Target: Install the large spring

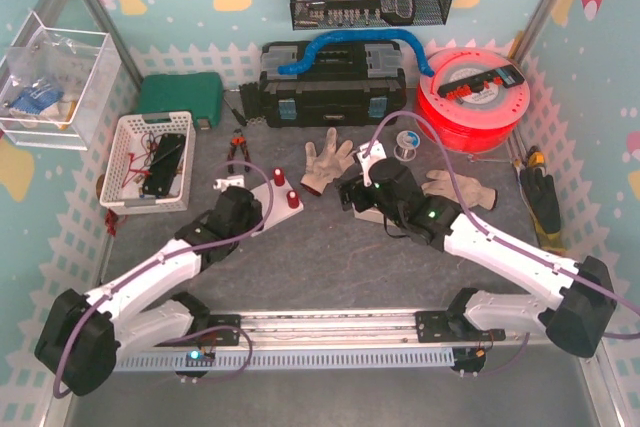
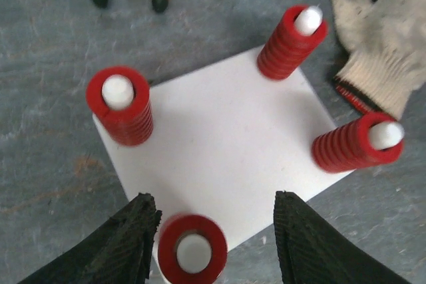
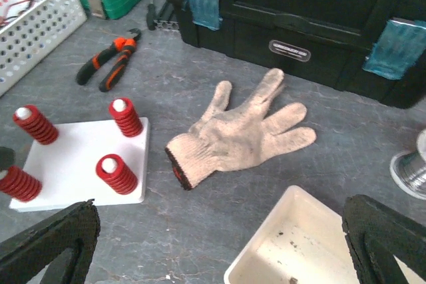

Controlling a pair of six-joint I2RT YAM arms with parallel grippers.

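While seated on the near-corner peg (image 2: 194, 253) of the white plate (image 2: 226, 138), note large spring (image 2: 193, 224) standing between fingers (image 2: 126, 244) of left gripper (image 2: 214, 204), spread, not pinching. Note right gripper (image 3: 219, 221) spread wide, empty, above the cream tray (image 3: 299, 244) near a glove (image 3: 246, 134).

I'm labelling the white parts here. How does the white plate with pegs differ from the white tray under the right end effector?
The white plate is a flat slab; the white tray has a raised rim. The plate carries four red springs on pegs; the tray holds only a few specks. The plate lies left of the glove, the tray below the open right end effector. Both are white, on the grey table.
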